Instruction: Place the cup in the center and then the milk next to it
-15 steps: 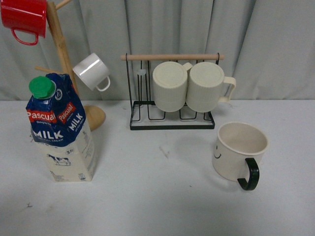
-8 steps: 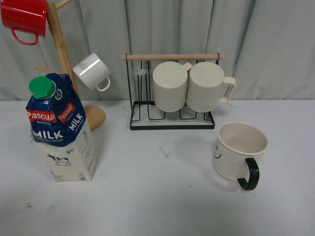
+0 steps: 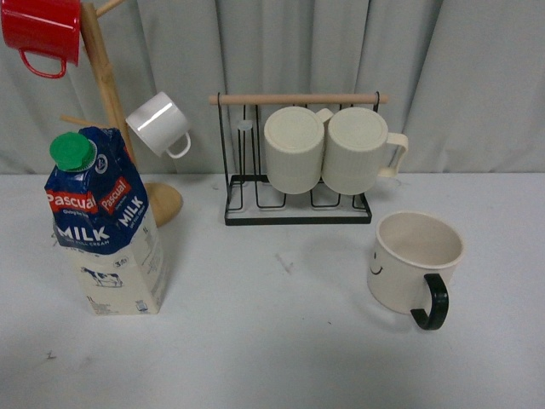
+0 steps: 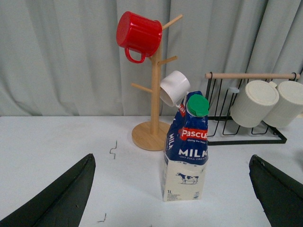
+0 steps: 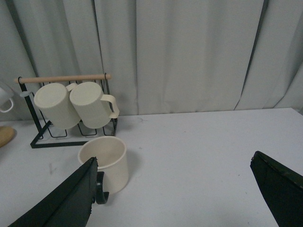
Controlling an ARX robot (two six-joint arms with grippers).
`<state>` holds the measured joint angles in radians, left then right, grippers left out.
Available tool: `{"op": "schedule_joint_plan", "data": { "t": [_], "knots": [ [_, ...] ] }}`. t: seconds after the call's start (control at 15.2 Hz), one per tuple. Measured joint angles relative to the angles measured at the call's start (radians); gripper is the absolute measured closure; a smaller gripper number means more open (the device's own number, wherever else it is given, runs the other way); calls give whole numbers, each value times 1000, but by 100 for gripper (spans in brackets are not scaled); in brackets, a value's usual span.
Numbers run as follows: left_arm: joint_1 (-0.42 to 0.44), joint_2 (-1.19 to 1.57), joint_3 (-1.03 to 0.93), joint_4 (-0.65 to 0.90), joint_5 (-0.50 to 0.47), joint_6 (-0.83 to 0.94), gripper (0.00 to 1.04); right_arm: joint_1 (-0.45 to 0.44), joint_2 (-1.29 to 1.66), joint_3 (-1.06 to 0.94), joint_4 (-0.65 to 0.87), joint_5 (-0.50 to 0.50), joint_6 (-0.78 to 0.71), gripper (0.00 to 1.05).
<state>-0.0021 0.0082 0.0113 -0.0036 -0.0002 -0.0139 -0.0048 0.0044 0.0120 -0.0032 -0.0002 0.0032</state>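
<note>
The cup (image 3: 415,261), wide and cream with a black handle and a small smiley, stands upright at the right of the table. The milk (image 3: 104,223), a blue and cream carton with a green cap, stands upright at the left. Neither gripper shows in the front view. In the left wrist view my left gripper (image 4: 173,175) is open and well back from the milk (image 4: 185,149), which stands between its spread fingers. In the right wrist view my right gripper (image 5: 173,177) is open, with the cup (image 5: 105,163) just beyond its left finger (image 5: 71,198), which hides part of the handle.
A black wire rack (image 3: 298,162) with a wooden bar holds two ribbed cream mugs at the back centre. A wooden mug tree (image 3: 106,94) at the back left carries a red mug (image 3: 38,30) and a small white mug (image 3: 159,123). Grey curtains hang behind the table.
</note>
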Motion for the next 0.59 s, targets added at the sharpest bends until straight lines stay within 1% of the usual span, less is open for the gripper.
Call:
{"op": "schedule_joint_plan", "data": {
  "t": [0.07,0.13,0.2,0.26,0.33,0.39,0.46,0.59],
  "knots": [
    [0,0,0,0,0,0,7,-11,8,4,-20,-34,-2,6],
    [0,0,0,0,0,0,7,-130,159,33,17,-301,-24,6],
    [0,0,0,1,-2,0,7,-197,377,72,183,-447,-23,6],
    [0,0,0,0,0,0,7,-177,540,103,341,-497,-21,6],
    [0,0,0,0,-1,0,7,-141,750,167,520,-454,-18,6],
    [0,0,0,0,0,0,7,-114,962,250,663,-358,-2,6],
    [0,0,0,0,0,0,7,-77,1161,339,758,-261,9,6],
    [0,0,0,0,0,0,7,-6,1449,505,695,-122,56,6]
  ]
}}
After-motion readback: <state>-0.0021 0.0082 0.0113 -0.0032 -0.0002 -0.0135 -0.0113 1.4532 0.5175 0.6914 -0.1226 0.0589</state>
